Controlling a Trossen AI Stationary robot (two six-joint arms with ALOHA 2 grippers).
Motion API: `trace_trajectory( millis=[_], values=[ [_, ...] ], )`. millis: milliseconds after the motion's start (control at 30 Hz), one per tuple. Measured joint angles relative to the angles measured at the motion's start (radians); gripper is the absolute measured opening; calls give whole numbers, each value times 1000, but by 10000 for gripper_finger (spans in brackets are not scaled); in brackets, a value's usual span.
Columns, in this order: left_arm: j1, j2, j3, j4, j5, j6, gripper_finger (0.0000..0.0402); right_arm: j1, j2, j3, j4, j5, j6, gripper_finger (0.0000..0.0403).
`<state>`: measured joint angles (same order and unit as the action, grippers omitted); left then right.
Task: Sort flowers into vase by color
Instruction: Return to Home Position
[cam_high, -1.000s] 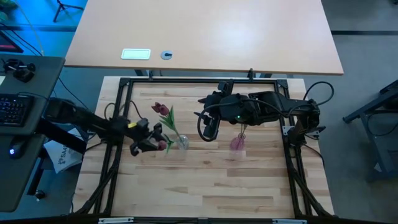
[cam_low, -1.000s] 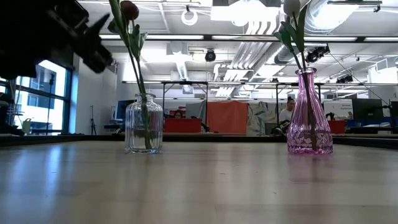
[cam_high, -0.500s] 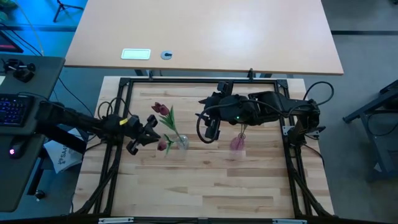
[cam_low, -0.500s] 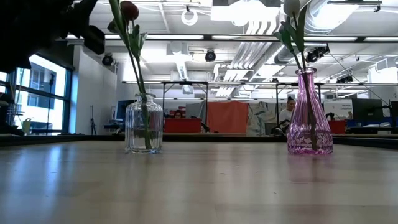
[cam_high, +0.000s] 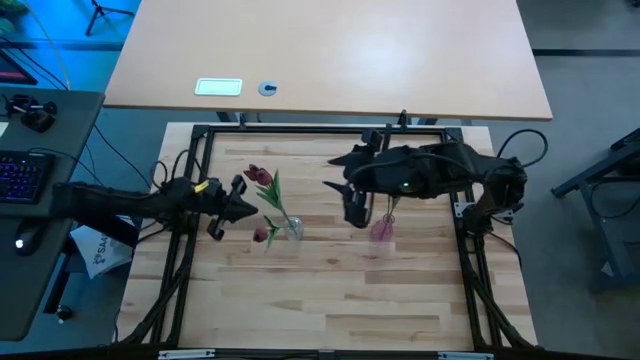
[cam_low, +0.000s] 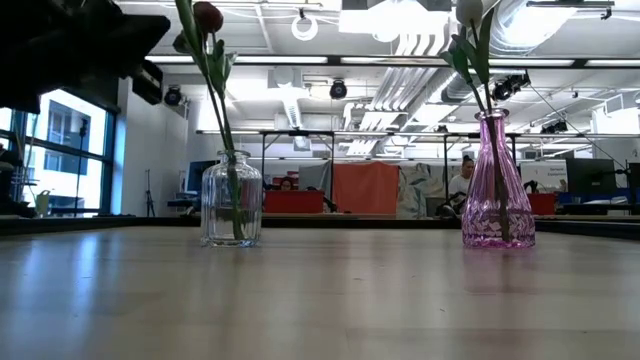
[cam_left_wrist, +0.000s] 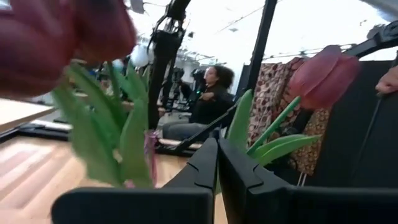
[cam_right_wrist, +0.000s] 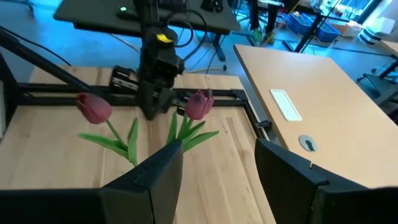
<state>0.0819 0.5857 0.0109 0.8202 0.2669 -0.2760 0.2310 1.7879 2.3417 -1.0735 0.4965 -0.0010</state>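
the sorting looks finished from where i stand. the red flowers sit with their stems in the clear vase near the middle of the table, their heads fanning out and leaning towards the left arm. the white flowers stand in the pink vase off to the right, well apart from the clear one. no stems lie loose on the table that i can see.

the left tool hangs just beside the leaning red heads, its fingers pressed together and pinching nothing; the wrist camera shows leaves and a bloom right up against it. the right tool hovers next to the pink vase with its fingers half open and nothing between them, and the right arm reaches across above that vase.

the trouble i'd watch for is in pulling away. the left tool is close enough to the leaves that a sideways swing could hook one and drag a stem out, or tip the clear vase, which already carries its load off to one side. on the right, a low or careless retreat could brush the tall white heads, and the pink vase, with its narrow neck, looks easy to topple. lifting clear before drawing back seems the safer way for both arms.
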Motion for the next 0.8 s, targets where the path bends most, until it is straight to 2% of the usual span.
trace_trajectory(
  millis=[133,533,800],
  values=[
    [32,-96,0,-135,11,-32,0,15,-22,0,0,5,0,197],
    [34,-353,1,-534,37,-111,0,27,-82,0,-2,23,9,197],
    [35,-473,1,-685,34,-90,0,27,-116,0,-23,21,31,197]
  ],
)
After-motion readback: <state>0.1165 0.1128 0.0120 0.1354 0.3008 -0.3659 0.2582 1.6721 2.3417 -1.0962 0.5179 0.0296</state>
